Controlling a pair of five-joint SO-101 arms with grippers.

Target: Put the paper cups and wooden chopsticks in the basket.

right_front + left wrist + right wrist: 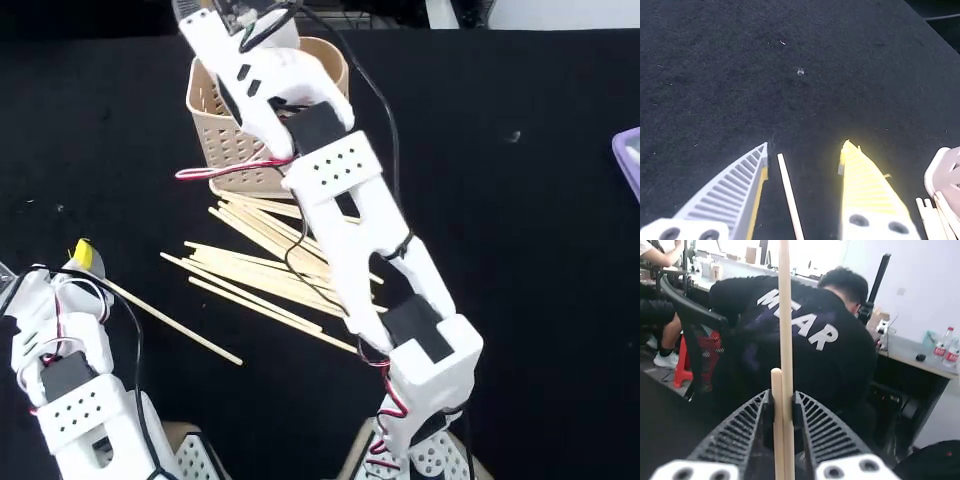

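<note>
The right hand [783, 395] is clenched on two wooden chopsticks [785, 310] that stand upright over the basket [225, 140] at the high view's top centre; its wrist view shows the grip, which is outside the high view. The left hand [806, 146], released, straddles a lone chopstick [788, 192] lying lengthwise between its fingers on the desk [740, 60]. The loose pile [270, 270] lies mid-frame.

Wooden chopsticks [250, 272] scattered beside upright beige basket [222, 135].
</note>
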